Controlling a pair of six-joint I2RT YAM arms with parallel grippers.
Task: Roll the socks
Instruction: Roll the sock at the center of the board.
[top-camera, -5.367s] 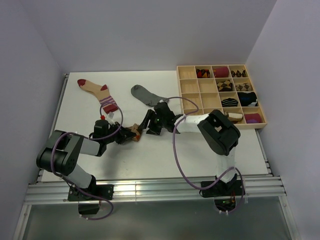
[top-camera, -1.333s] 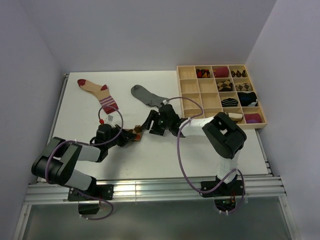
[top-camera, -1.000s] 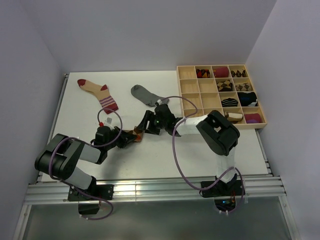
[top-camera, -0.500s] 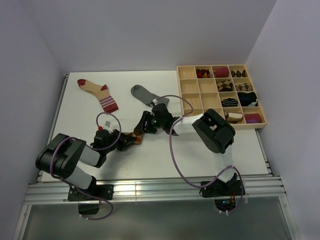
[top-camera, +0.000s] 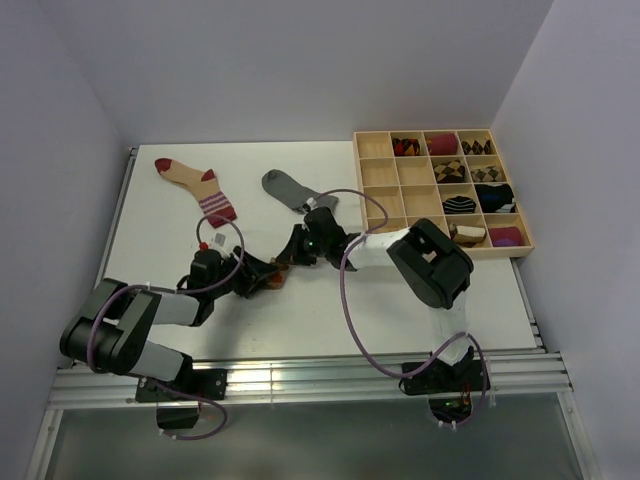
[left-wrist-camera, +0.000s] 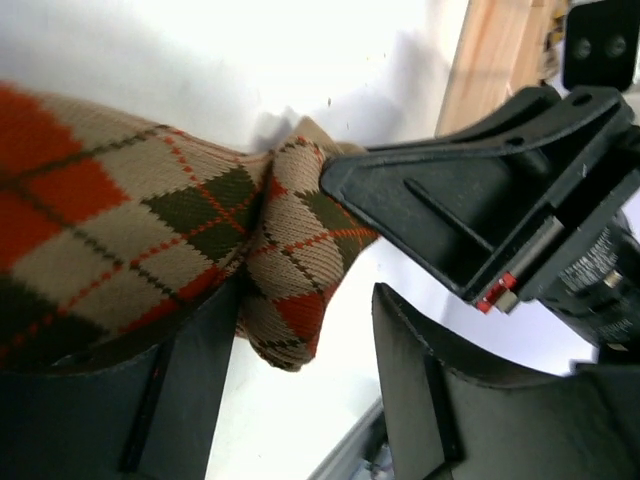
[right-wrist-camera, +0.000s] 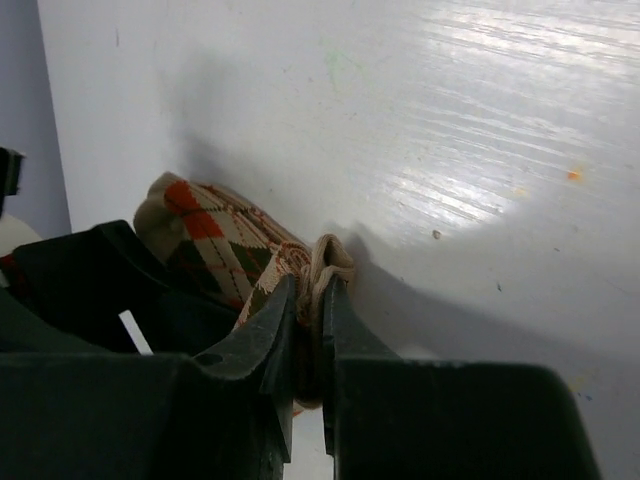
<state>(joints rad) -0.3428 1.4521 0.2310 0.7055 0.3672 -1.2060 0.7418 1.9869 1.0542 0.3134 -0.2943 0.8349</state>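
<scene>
The brown argyle sock (top-camera: 272, 268) lies bunched at mid-table between both grippers. My right gripper (right-wrist-camera: 308, 285) is shut on the folded edge of the argyle sock (right-wrist-camera: 215, 240), pinching it just above the table. In the left wrist view my left gripper (left-wrist-camera: 310, 310) stands open, and the argyle sock (left-wrist-camera: 150, 200) rests against its left finger (left-wrist-camera: 190, 380) with a gap to the other. From above, the left gripper (top-camera: 257, 277) and right gripper (top-camera: 288, 259) nearly touch. The beige sock (top-camera: 195, 185) and the grey sock (top-camera: 290, 190) lie flat farther back.
A wooden compartment tray (top-camera: 382, 172) at the back right holds several rolled sock bundles. The right gripper's black body (left-wrist-camera: 470, 210) fills the space just ahead of my left fingers. Purple cables loop over both arms.
The left gripper has opened and let go of the argyle sock. The right gripper, open a second ago, has closed on the sock's edge. Both arms shifted only slightly.
</scene>
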